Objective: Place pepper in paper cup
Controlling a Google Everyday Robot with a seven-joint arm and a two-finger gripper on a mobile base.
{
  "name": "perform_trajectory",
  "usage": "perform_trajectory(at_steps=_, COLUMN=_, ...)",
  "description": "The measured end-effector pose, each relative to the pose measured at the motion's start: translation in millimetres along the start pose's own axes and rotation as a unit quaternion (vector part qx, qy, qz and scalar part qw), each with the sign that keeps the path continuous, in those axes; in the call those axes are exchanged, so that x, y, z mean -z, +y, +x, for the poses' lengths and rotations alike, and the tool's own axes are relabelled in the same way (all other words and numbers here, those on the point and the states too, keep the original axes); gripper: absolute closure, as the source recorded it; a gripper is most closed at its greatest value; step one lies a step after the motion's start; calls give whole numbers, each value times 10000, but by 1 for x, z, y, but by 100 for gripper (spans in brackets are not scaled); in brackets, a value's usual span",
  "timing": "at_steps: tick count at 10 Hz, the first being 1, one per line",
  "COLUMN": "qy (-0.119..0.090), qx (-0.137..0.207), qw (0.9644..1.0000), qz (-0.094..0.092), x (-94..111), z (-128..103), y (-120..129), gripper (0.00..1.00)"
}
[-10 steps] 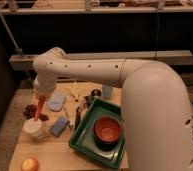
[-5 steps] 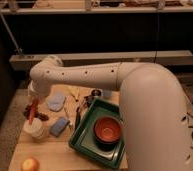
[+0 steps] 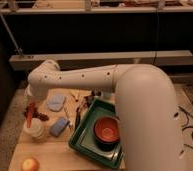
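arm lowered since earlier | gripper (image 3: 30, 111) clenched on pepper (image 3: 29, 116) above paper cup (image 3: 34, 128) | grey-blue sponge (image 3: 59, 126) beside

From my seat the whole view is soft and grainy, warm light from above brightening the big white robot arm (image 3: 140, 95) and pale wooden tabletop (image 3: 50, 155), while the dark shelving behind sinks into deep, murky shadow.

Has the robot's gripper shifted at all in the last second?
Yes. The gripper, shut on the pepper, has moved down toward the paper cup, judged against the green tray.
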Motion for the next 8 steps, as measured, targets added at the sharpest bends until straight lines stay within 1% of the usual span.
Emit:
perform_trajectory(at_steps=2, qy=-22, qx=81, qw=9999, qz=92, x=-10, z=1, y=2, gripper=100)
perform_trajectory(at_steps=3, qy=-36, qx=131, qw=9996, qz=267, x=-16, z=3, y=7, gripper=100)
perform_trajectory(at_steps=4, qy=-32, qx=169, qw=9991, qz=376, x=-17, z=5, y=9, gripper=100)
perform_trajectory(at_steps=5, qy=-14, qx=271, qw=9982, qz=538, x=-18, z=5, y=8, gripper=100)
perform_trajectory(at_steps=6, qy=14, qx=461, qw=9961, qz=750, x=-19, z=4, y=8, gripper=100)
perform_trajectory(at_steps=7, qy=36, qx=668, qw=9931, qz=964, x=-20, z=4, y=10, gripper=100)
perform_trajectory(at_steps=8, qy=65, qx=871, qw=9893, qz=1171, x=-22, z=4, y=14, gripper=100)
